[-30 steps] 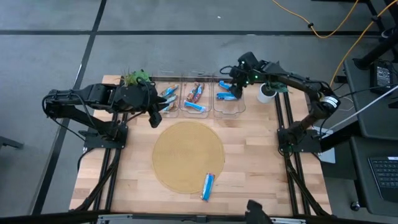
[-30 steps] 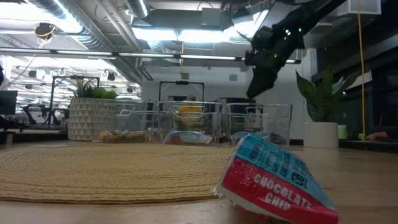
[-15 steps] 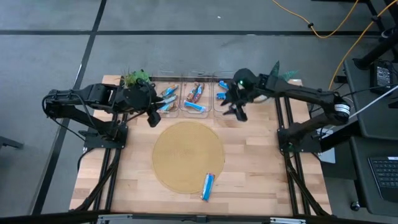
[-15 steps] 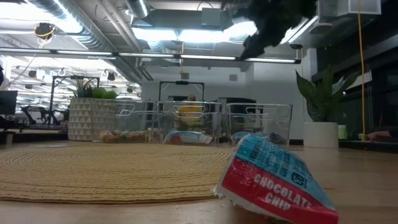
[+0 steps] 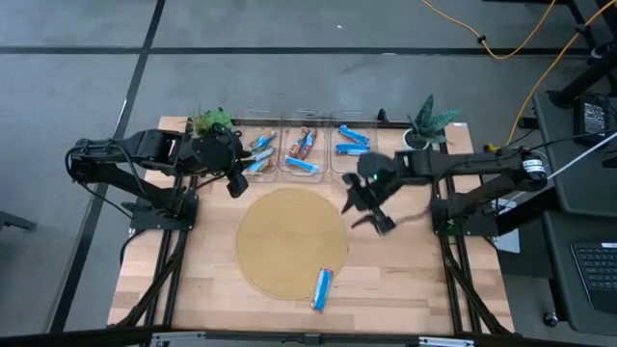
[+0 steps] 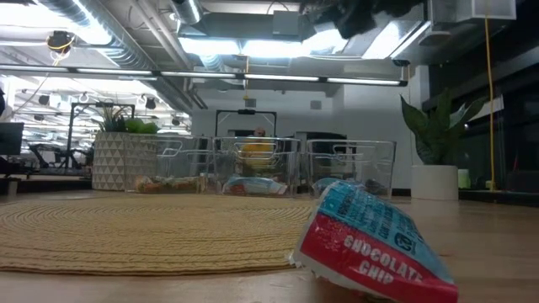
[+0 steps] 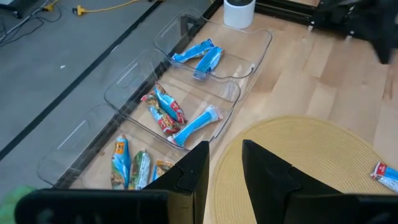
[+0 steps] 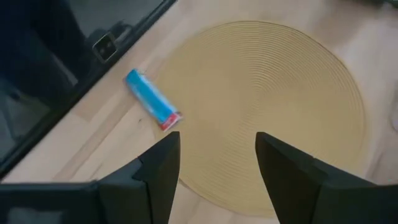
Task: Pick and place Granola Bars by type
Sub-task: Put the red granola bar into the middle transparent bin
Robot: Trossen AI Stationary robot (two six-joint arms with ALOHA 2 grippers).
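One blue granola bar with a red-brown end point(image 5: 323, 287) lies flat on the table at the near edge of the round woven mat point(image 5: 292, 241). It fills the foreground of the low view point(image 6: 370, 244). Other bars lie in three clear bins at the far edge: tan-and-blue ones in the left bin point(image 7: 134, 168), red-brown and blue-white ones in the middle bin point(image 7: 168, 115), blue ones in the right bin point(image 7: 202, 57). My right gripper point(image 8: 217, 180) is open and empty, up in the air over the mat's right edge point(image 5: 371, 207). My left gripper point(image 7: 225, 168) is nearly closed and hovers by the left bin point(image 5: 236, 178).
The three bins point(image 5: 303, 172) stand side by side along the far edge. A leafy plant point(image 5: 210, 120) sits at the far left corner and a white-potted plant point(image 5: 424, 120) at the far right. Bare wood lies left, right and near of the mat.
My right gripper has swung from above the right bin toward the table's near edge. It now hangs over the mat's right edge and sits higher in the low view. The bars and my left arm have kept still.
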